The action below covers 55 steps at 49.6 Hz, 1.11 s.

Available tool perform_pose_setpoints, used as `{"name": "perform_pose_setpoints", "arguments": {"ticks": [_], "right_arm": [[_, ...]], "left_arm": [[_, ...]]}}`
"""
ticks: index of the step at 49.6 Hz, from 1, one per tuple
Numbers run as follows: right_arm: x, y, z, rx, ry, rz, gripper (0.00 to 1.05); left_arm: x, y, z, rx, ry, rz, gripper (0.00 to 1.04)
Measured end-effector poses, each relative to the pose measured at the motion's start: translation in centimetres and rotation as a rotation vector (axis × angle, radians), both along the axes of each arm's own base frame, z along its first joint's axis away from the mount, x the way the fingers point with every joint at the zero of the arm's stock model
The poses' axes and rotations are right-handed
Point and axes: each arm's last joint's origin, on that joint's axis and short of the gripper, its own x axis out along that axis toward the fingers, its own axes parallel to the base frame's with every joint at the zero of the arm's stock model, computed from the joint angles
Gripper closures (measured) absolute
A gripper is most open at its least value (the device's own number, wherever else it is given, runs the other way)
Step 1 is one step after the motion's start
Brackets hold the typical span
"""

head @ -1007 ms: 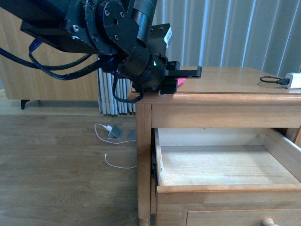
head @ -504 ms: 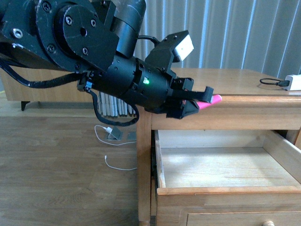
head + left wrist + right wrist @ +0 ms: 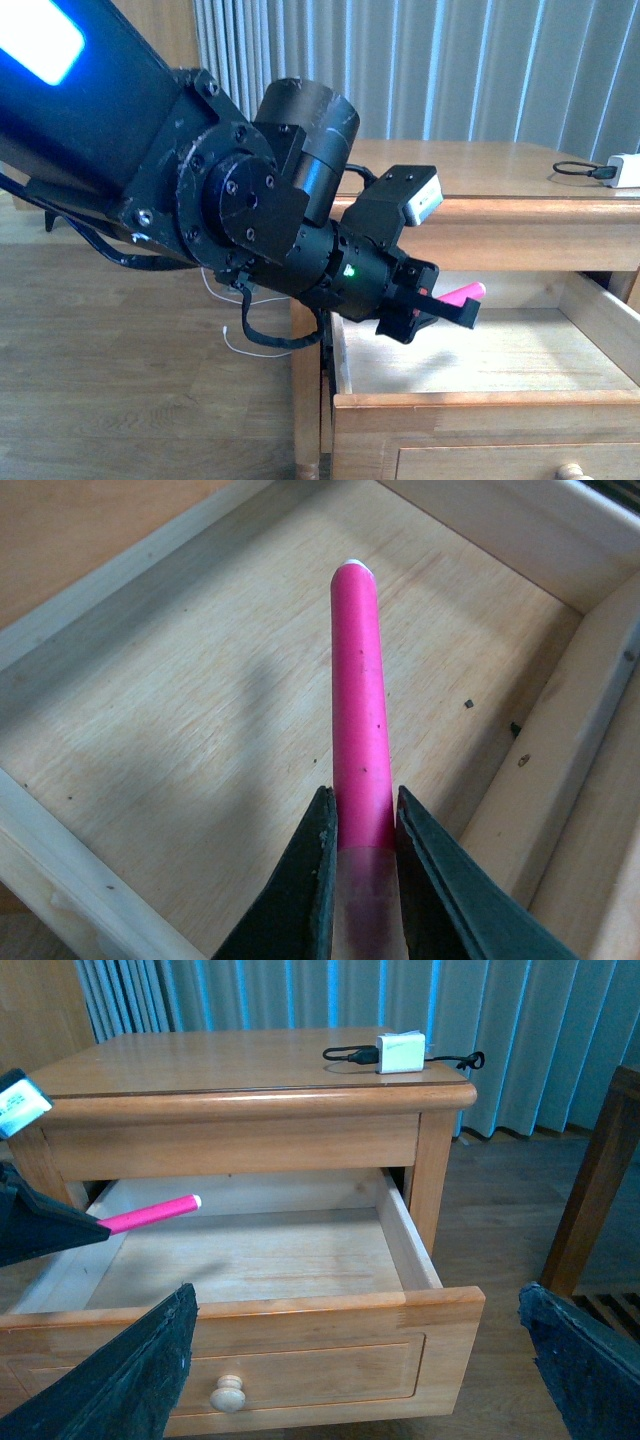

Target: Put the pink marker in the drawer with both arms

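Pink marker (image 3: 462, 296) sits pinched in the left hand (image 3: 455, 310), over the open drawer (image 3: 480, 400). In the left wrist view the two black fingers (image 3: 310, 880) of the left hand (image 3: 362, 798) close on the pink marker (image 3: 358, 700) at its paler cap end. The bright shaft runs out beyond them above the pale wood floor of the drawer (image 3: 180, 710). It appears to hang clear of that floor, though the view from above does not settle it.

From the front, the left arm (image 3: 230, 190), with its blue light panel (image 3: 40, 40) lit, reaches down in front of the tabletop (image 3: 500, 160). The marker tilts slightly upward, away from the hand.

The right wrist view shows the pink marker (image 3: 150, 1214) over the left part of the drawer (image 3: 300, 1305), inside its walls. The drawer is pulled well out, and its round knob (image 3: 228, 1392) is on the front panel. The right hand (image 3: 357, 1298) is spread wide and grips nothing; its fingers (image 3: 130, 1380) frame the drawer front.

A white adapter (image 3: 400, 1052) with a black cable lies on the tabletop (image 3: 200, 1060).
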Motion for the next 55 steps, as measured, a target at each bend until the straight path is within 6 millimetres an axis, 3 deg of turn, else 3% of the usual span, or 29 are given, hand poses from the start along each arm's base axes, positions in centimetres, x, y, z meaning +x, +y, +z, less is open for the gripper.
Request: {"name": "perform_pose_setpoints", "arguments": {"ticks": [13, 24, 31, 34, 40, 45, 55], "right_arm": [[0.0, 0.0, 0.0, 0.000, 0.000, 0.000, 0.08], [0.0, 0.0, 0.0, 0.000, 0.000, 0.000, 0.08], [0.0, 0.0, 0.0, 0.000, 0.000, 0.000, 0.08], [0.0, 0.0, 0.0, 0.000, 0.000, 0.000, 0.08], [0.0, 0.0, 0.0, 0.000, 0.000, 0.000, 0.08], [0.0, 0.0, 0.0, 0.000, 0.000, 0.000, 0.08], [0.0, 0.0, 0.0, 0.000, 0.000, 0.000, 0.08]], "left_arm": [[-0.1, -0.1, -2.4, 0.027, 0.025, 0.023, 0.89], [-0.5, 0.3, -2.4, 0.036, 0.008, 0.076, 0.45], [-1.5, 1.9, 0.7, 0.022, -0.077, 0.193, 0.13], [-2.0, 3.1, 2.0, 0.030, -0.119, 0.260, 0.04], [-3.4, 5.6, 3.7, 0.029, -0.174, 0.377, 0.06], [-5.8, 8.6, 5.8, 0.007, -0.241, 0.502, 0.06], [-11.4, 12.6, 8.7, -0.047, -0.346, 0.664, 0.06]]}}
